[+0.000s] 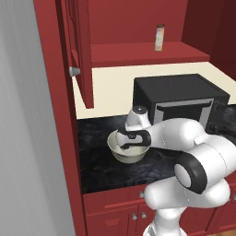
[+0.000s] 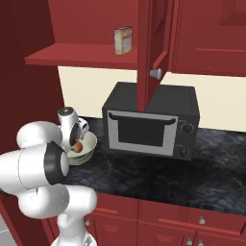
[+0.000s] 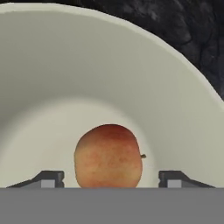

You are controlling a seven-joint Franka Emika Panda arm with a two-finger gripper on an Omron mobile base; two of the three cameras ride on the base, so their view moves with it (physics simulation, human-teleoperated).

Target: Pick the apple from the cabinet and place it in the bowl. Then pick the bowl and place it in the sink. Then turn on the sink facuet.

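Observation:
The apple point(image 3: 108, 156), small and red-orange, rests on the bottom of the pale cream bowl point(image 3: 131, 78). My gripper point(image 3: 111, 180) reaches down into the bowl and stands open, one fingertip point(image 3: 51, 179) on each side of the fruit with a clear gap to it. From the base, the bowl point(image 1: 124, 156) sits on the dark counter left of the microwave, with my hand over it. The apple point(image 2: 77, 145) peeks out beside the hand above the bowl's rim point(image 2: 89, 150). The dark red cabinet point(image 1: 79, 50) hangs above with its door swung open.
A black microwave point(image 1: 179, 99) stands right of the bowl on the dark stone counter point(image 1: 99, 173). A tall pale box point(image 1: 159, 38) is on the cabinet shelf. The open door's edge point(image 2: 150, 53) hangs over the microwave. Red base cupboards point(image 2: 158, 223) run below.

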